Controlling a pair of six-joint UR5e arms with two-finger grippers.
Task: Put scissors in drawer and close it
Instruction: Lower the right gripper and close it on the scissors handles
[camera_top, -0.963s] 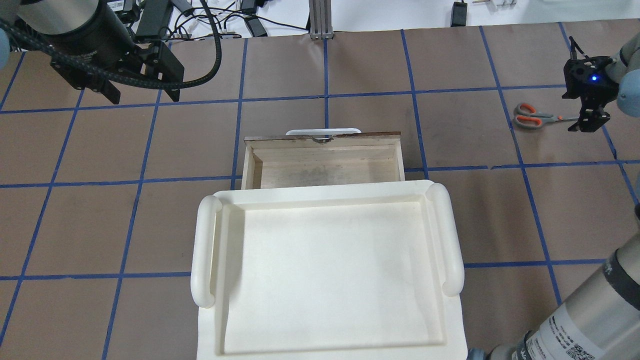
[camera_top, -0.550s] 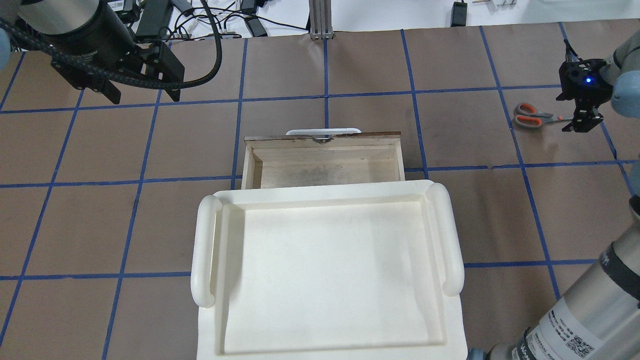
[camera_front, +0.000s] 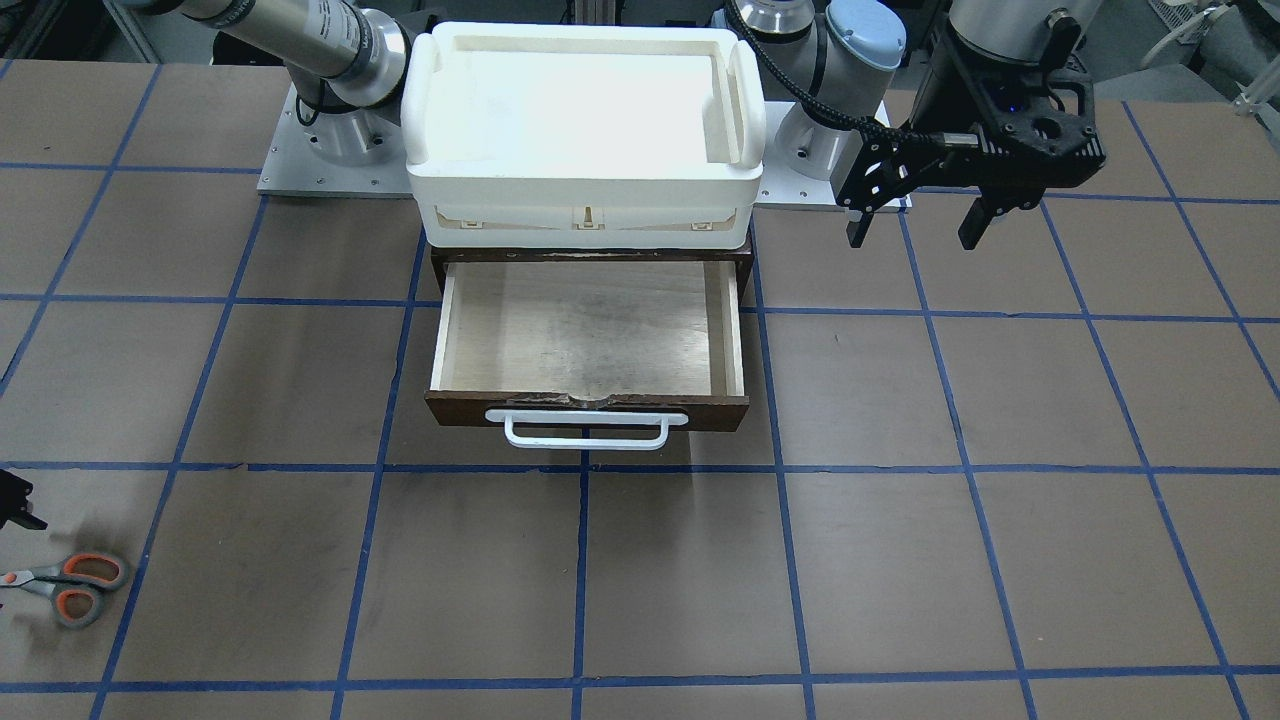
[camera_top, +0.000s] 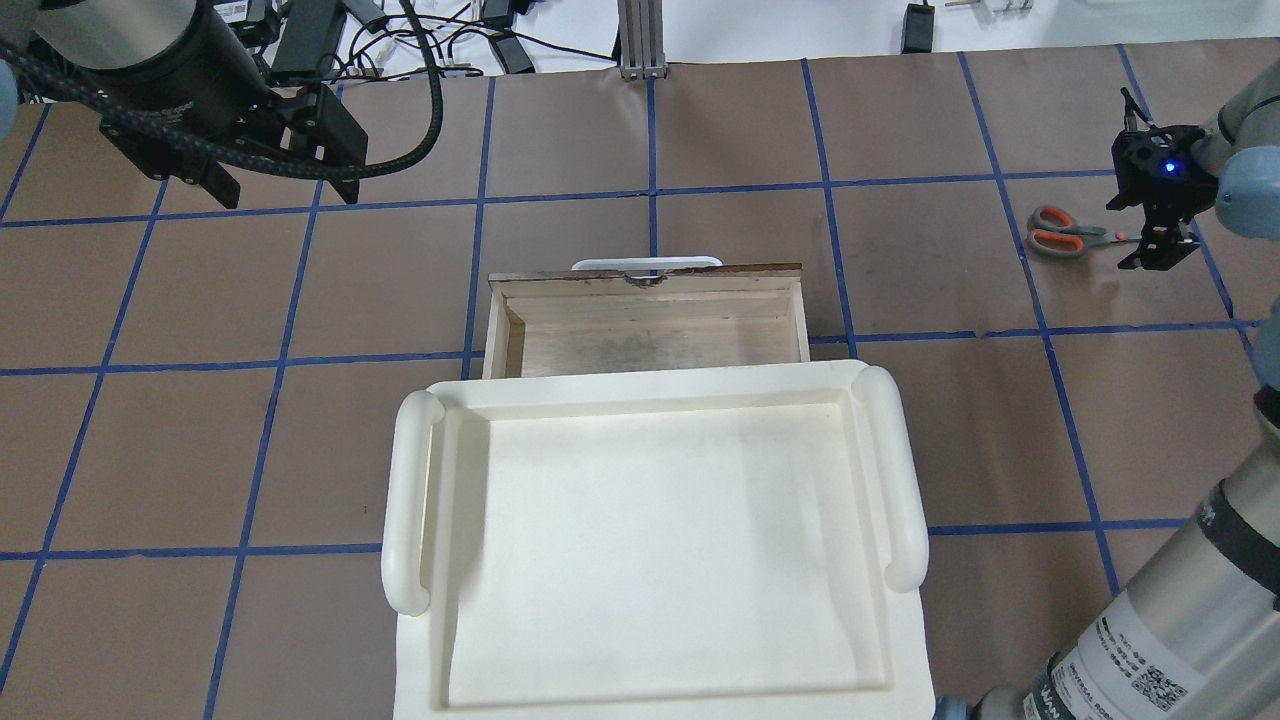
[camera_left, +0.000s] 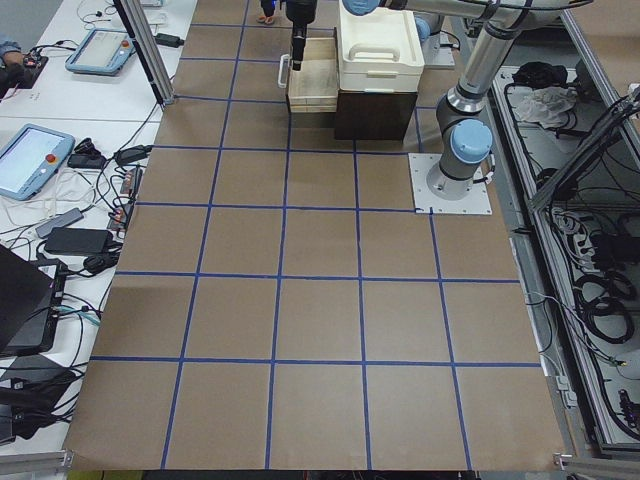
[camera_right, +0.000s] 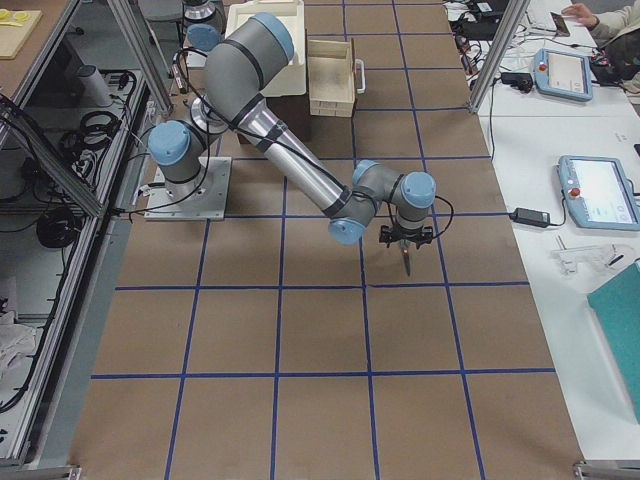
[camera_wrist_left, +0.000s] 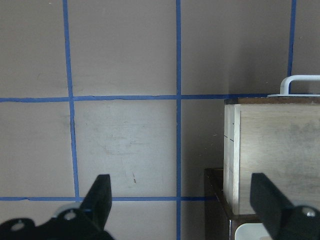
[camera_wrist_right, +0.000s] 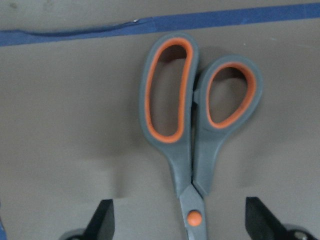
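Observation:
The scissors (camera_top: 1063, 232) lie flat on the table at the far right, handles toward the drawer; they also show in the front view (camera_front: 70, 585). My right gripper (camera_top: 1150, 252) is open over their blade end. In the right wrist view the grey, orange-lined handles (camera_wrist_right: 195, 125) fill the frame, and the gripper (camera_wrist_right: 181, 222) has one finger on each side of the pivot; the blades are out of view. The drawer (camera_top: 650, 340) is pulled open and its pale inside (camera_front: 585, 330) is empty. My left gripper (camera_top: 282, 188) is open and empty, high at the far left.
A white plastic tray (camera_top: 650, 560) sits on top of the dark cabinet that holds the drawer. The drawer's white bar handle (camera_front: 585, 430) faces away from the robot. Blue tape lines grid the brown table. The drawer's side (camera_wrist_left: 275, 150) shows in the left wrist view.
My right gripper has shifted a little toward the scissors' handles, along the blades. The left arm, the scissors and the drawer have not moved.

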